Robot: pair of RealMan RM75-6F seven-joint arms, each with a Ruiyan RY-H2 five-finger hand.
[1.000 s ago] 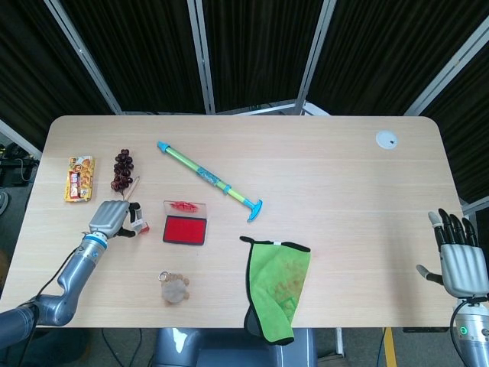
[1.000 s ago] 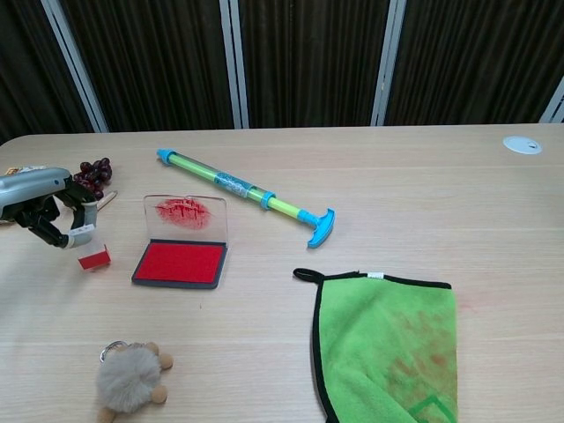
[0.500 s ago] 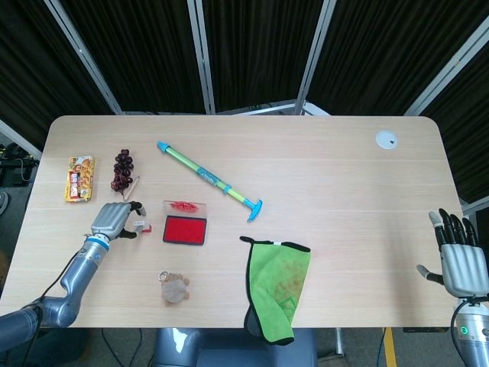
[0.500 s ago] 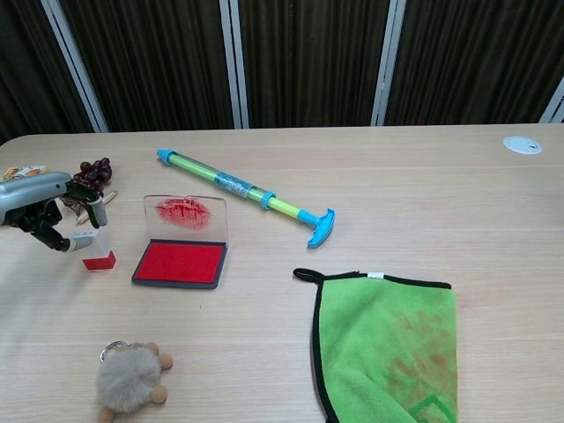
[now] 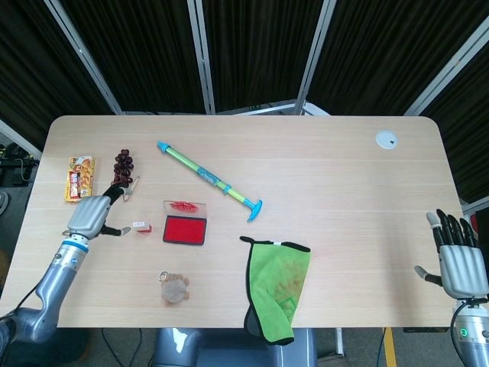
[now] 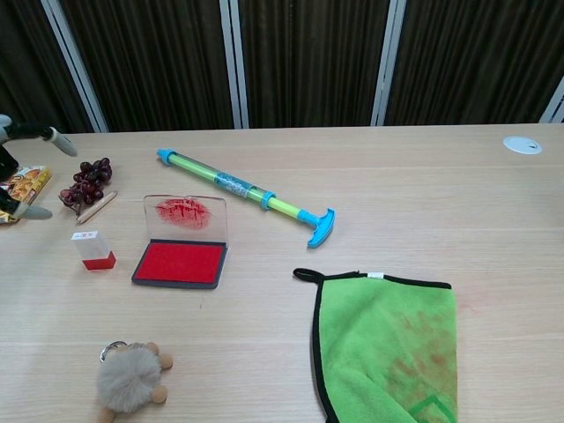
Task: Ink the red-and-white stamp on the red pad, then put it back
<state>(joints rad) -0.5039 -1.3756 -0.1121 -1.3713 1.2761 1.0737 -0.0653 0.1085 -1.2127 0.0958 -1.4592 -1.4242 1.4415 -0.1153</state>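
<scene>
The red-and-white stamp (image 5: 141, 227) (image 6: 93, 249) stands upright on the table, just left of the red ink pad (image 5: 184, 229) (image 6: 179, 263), whose clear lid (image 6: 186, 218) is raised. My left hand (image 5: 90, 215) (image 6: 21, 173) is to the left of the stamp, apart from it, fingers spread and holding nothing. My right hand (image 5: 461, 258) hovers off the table's right front corner, open and empty; the chest view does not show it.
A bunch of dark grapes (image 5: 123, 168) and a snack packet (image 5: 79, 177) lie behind my left hand. A green-and-blue tube toy (image 5: 208, 179) lies diagonally at mid-table. A green cloth (image 5: 276, 287) hangs over the front edge, a furry keychain (image 5: 173, 287) is at front left.
My left hand set the stamp upright beside the pad, let go of it, and drew back to the left with its fingers spread. The right hand has stayed put.
</scene>
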